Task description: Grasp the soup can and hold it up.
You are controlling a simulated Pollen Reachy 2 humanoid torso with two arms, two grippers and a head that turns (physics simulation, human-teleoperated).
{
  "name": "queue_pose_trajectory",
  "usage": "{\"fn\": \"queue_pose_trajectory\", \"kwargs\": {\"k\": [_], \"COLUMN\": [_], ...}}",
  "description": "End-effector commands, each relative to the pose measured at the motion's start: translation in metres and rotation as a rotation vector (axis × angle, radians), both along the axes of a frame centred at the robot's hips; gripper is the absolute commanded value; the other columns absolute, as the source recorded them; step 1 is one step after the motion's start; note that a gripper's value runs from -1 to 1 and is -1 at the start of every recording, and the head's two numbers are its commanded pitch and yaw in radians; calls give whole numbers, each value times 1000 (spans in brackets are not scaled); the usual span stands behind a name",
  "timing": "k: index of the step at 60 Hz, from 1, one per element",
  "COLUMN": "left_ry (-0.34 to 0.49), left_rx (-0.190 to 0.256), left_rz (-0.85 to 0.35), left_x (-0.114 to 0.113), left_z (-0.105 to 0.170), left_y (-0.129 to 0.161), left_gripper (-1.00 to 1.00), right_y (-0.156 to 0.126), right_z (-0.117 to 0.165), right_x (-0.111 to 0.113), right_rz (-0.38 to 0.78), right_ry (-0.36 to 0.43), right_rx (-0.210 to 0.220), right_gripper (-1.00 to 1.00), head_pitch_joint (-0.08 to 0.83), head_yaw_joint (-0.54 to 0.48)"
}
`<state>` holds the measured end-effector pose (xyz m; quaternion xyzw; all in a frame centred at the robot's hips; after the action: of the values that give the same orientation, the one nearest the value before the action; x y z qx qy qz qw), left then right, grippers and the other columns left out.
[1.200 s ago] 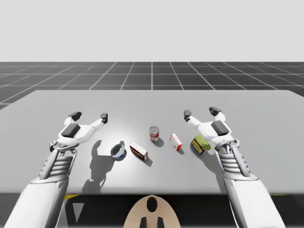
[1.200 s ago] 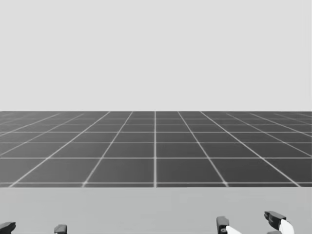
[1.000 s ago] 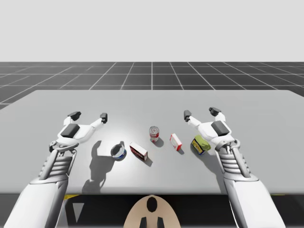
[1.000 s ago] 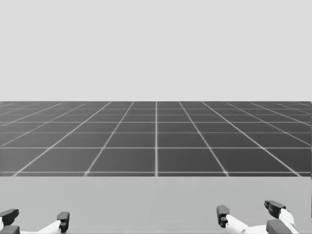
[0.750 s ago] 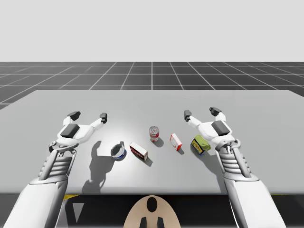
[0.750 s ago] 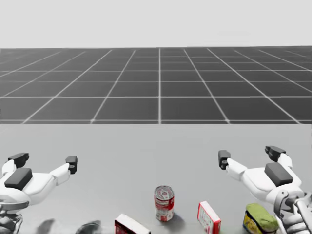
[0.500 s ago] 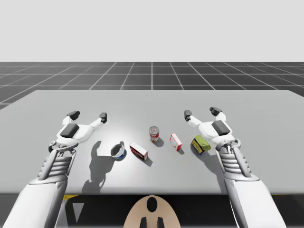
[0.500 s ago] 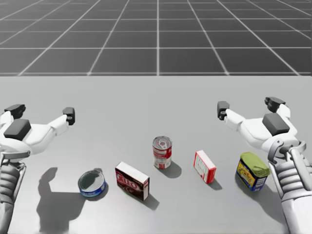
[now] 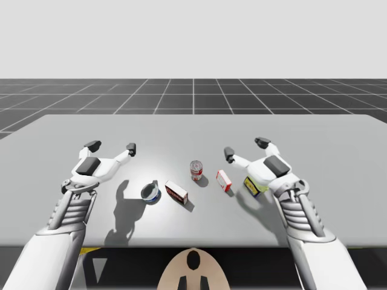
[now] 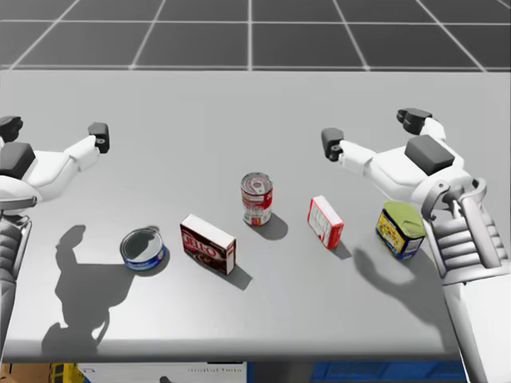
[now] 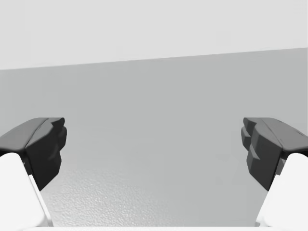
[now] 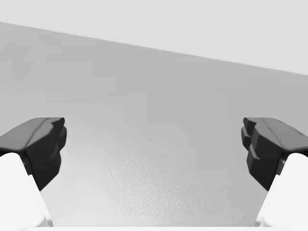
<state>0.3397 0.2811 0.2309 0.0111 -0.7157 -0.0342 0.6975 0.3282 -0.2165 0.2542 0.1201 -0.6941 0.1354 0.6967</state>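
On the table (image 9: 302,130), in the high view, the soup can (image 9: 196,170) stands upright near the middle. A low blue tin (image 9: 150,193) and a dark red box (image 9: 176,191) lie on my left side of it. A small red-and-white box (image 9: 224,180) and a yellow-green can (image 9: 254,185) stand on my right side of it. My right gripper (image 9: 245,148) hangs above the table just beyond the small red-and-white box, fingers spread wide and holding nothing. My left gripper (image 9: 112,147) hovers well apart from the soup can, equally wide and empty. In the head view the soup can touches none of its neighbours, and the small red-and-white box is the near one toward my right arm. In the left wrist view my fingers stand far apart with bare tabletop ahead, and the right wrist view reads likewise. I judge that I am at the approach, with nothing grasped yet. My right gripper looks the nearer, so the next move calls for swinging it across and down until its fingers straddle the soup can's sides, keeping clear of the small red-and-white box, then closing and lifting.
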Motion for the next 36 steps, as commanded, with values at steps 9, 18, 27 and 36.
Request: {"fn": "queue_pose_trajectory", "kwargs": {"k": [9,18,27,36], "left_ry": [3,3,4,3], "left_rx": [11,13,16,19], "left_rz": [-1,-1,-3,-3], "left_x": [1,1,1,1], "left_z": [-2,-2,-2,-2], "left_y": [-1,-1,-1,0], "left_gripper": [-1000,-1000,-1000,-1000], "right_y": [40,60,77,88], "right_z": [19,9,-6,-16], "right_x": [-19,-17,-9,1], "right_rz": [377,455,499,527], "right_ry": [173,224,291,340], "right_rx": [-67,-103,-101,-94], "right_gripper": [-1000,-1000,-1000,-1000], "head_pitch_joint": [617,619,621,624], "head_yaw_joint": [-13,-7,-1,4]}}
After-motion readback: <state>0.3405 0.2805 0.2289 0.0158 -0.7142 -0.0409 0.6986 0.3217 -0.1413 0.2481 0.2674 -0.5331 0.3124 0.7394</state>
